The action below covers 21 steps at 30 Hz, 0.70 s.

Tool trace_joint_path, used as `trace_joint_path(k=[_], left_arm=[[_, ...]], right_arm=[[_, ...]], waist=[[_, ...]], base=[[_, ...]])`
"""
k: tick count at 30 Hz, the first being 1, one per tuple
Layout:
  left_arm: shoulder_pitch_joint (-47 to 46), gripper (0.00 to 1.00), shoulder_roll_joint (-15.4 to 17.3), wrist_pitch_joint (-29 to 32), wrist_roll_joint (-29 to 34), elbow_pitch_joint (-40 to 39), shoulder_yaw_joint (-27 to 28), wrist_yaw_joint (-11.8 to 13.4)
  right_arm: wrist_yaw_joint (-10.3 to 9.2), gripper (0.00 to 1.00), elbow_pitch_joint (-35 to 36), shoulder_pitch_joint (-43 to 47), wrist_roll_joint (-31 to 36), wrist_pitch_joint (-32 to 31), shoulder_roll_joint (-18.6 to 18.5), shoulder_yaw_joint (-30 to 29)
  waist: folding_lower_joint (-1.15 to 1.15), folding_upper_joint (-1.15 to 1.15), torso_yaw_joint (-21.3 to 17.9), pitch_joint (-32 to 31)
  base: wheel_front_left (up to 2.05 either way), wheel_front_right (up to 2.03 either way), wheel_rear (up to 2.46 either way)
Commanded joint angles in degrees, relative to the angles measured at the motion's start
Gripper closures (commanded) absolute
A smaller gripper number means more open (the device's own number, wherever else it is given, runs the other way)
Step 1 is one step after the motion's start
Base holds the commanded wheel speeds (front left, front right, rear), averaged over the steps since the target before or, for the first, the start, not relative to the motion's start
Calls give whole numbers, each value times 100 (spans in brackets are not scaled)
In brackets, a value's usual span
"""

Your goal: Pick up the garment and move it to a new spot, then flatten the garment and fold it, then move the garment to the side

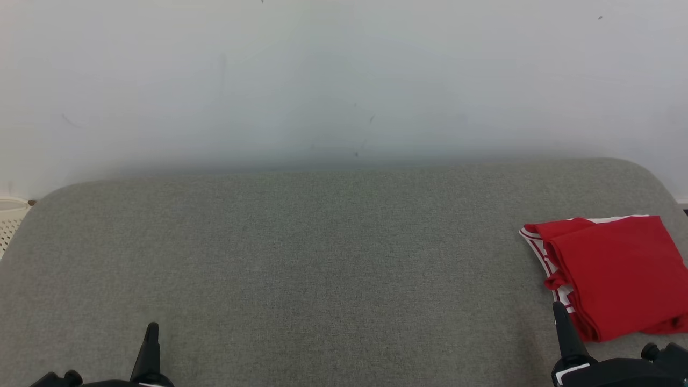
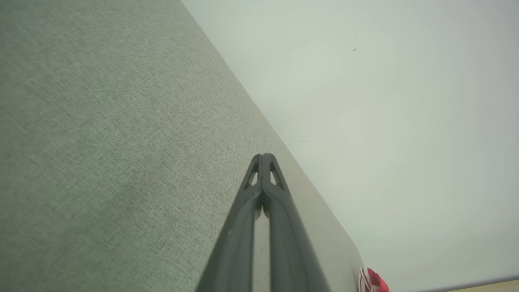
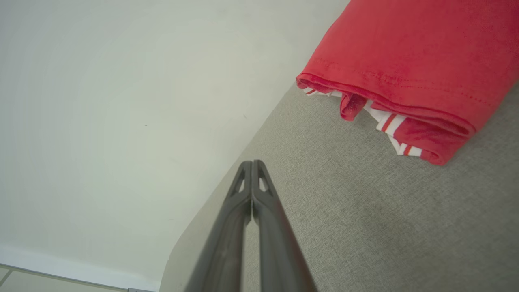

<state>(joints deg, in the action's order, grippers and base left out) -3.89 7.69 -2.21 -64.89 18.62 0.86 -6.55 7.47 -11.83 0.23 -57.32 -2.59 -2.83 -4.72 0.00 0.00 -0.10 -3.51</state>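
A pale perforated basket [image 1: 9, 217] is peeking in at nine o'clock, contents hidden. At seven, the left gripper [image 1: 152, 327] is hovering, fingers pressed together, empty. At five, the right gripper [image 1: 558, 307], likewise, is sitting just beside the folded red garment [image 1: 618, 269] lying at four on the grey cushion [image 1: 322, 258].

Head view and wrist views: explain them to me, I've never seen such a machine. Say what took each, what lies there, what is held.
This is a wheeled robot with two arms. The head view comes from a camera on its head, looking down at a grey padded surface. Each wrist view comes from a camera on one arm, looking along its two dark fingers. The left gripper and right gripper are both shut, holding nothing. A folded red garment with white striped trim lies at the robot's right, apart from the right gripper.
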Motion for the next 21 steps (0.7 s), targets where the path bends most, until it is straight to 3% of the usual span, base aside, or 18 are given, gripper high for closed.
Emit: trace_joint_path(k=[1,21], left_arm=[[-181,100,-1,44,-184,-84,46,6],[-342,100,-176,349,-1102,-166,151,33]], right_arm=[[2,100,45,-119,-176,-30,-13,-35],[3,100,-12,-296,-1383,-142,-25,-174]], waist=[[0,0,0,7],[0,0,3,105]], base=[[0,0,0],[0,0,0]])
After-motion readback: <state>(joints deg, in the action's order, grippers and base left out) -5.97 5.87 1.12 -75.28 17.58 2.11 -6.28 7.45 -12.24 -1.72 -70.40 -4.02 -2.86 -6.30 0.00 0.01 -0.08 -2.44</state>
